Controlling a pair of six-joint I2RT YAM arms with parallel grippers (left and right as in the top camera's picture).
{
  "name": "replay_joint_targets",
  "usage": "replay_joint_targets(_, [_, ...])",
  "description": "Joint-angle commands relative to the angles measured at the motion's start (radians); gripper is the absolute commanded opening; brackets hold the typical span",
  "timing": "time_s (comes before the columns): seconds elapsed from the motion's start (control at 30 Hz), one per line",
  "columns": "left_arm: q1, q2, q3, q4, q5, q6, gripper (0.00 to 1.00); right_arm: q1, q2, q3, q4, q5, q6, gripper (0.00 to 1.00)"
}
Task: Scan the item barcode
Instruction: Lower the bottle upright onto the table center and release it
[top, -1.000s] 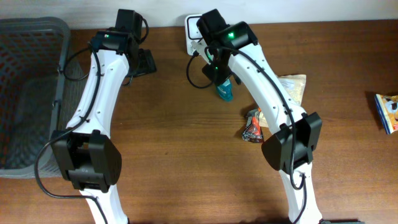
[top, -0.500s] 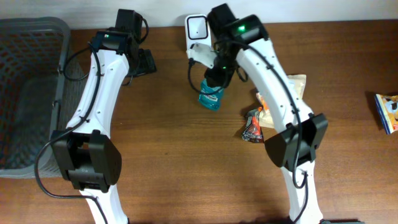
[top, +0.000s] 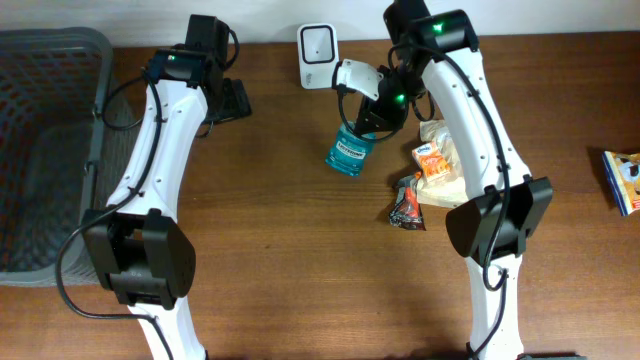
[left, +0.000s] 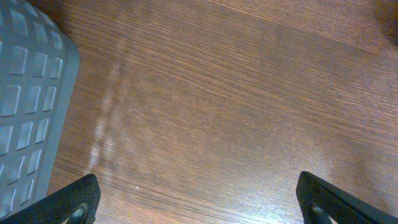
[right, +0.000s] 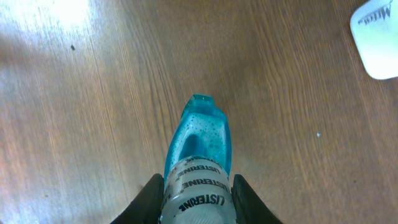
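A small teal Listerine bottle (top: 349, 153) hangs tilted over the table's middle, its cap end gripped by my right gripper (top: 372, 124). In the right wrist view the bottle (right: 199, 155) sits between both black fingers (right: 144, 202), which press on its labelled neck, base pointing away. The white barcode scanner (top: 316, 43) stands at the table's back edge, up and left of the bottle; its corner (right: 376, 37) shows in the right wrist view. My left gripper (left: 199, 202) hovers open over bare wood at the back left, far from the bottle.
A dark mesh basket (top: 45, 150) fills the left side, its grey rim (left: 31, 112) beside my left gripper. Snack packets (top: 440, 160) and a dark red wrapper (top: 406, 201) lie under the right arm. Another packet (top: 624, 180) lies at the right edge.
The right arm has turned its gripper, raising the bottle a little and shifting only slightly sideways, and the bottle's base now points left-forward. The left arm has not moved.
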Motion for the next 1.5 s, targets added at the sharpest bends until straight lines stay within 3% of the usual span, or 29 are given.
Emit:
replay_joint_targets(0.0, [-0.006,0.016,-0.005,-0.002,-0.003,-0.013,0.99,0.005,-0.009,0.032,0.002,-0.035,-0.082,0.24])
replay_joint_targets(0.27, [-0.006,0.016,-0.005,-0.002,-0.003,-0.013,0.99,0.048,0.035,0.032,-0.003,0.125,-0.080,0.21])
replay_joint_targets(0.63, [-0.006,0.016,-0.005,-0.002,-0.003,-0.013,0.99,0.137,0.053,0.032,0.001,0.192,-0.107,0.31])
replay_joint_targets(0.67, [-0.006,0.016,-0.005,-0.002,-0.003,-0.013,0.99,0.144,0.053,0.032,0.001,0.212,-0.106,0.34])
replay_joint_targets(0.7, [-0.006,0.016,-0.005,-0.002,-0.003,-0.013,0.99,0.150,0.053,0.033,0.003,0.243,-0.103,0.90])
replay_joint_targets(0.73, [-0.006,0.016,-0.005,-0.002,-0.003,-0.013,0.99,0.150,0.053,0.033,0.013,0.260,-0.080,0.99])
replay_joint_targets(1.03, [-0.006,0.016,-0.005,-0.002,-0.003,-0.013,0.99,0.149,0.052,0.129,0.047,0.279,0.092,0.99])
replay_joint_targets(1.17, [-0.006,0.016,-0.005,-0.002,-0.003,-0.013,0.99,0.146,0.052,0.289,0.051,0.280,0.292,0.99])
replay_joint_targets(1.37, [-0.006,0.016,-0.005,-0.002,-0.003,-0.013,0.99,0.085,0.035,0.653,0.022,0.328,0.919,0.99])
replay_joint_targets(1.47, [-0.006,0.016,-0.005,-0.002,-0.003,-0.013,0.99,0.012,-0.046,0.652,-0.012,0.315,1.153,0.99])
